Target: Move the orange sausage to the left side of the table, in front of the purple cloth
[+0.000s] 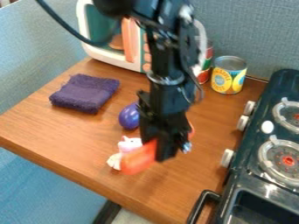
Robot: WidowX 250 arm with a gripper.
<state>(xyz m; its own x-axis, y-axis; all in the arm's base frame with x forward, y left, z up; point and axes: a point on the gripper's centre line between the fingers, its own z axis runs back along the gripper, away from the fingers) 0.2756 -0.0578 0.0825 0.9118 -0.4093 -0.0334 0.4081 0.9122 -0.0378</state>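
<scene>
Wood-grain tabletop [76, 138] | back left: holds toy microwave [118, 64] | back right: holds yellow-label tin can [228, 79] just beside red-and-green can [204, 76], partly hidden | left: holds folded purple terry towel [86, 93] | middle: holds glossy purple egg-shaped toy [128, 117], partly hidden | nearer front edge: holds pink-and-white toy figure [125, 144]

A purple cloth [86, 92] lay near the microwave [111, 60] on the surface [61, 131], with two cans [228, 79] near the stove [255, 138].
</scene>
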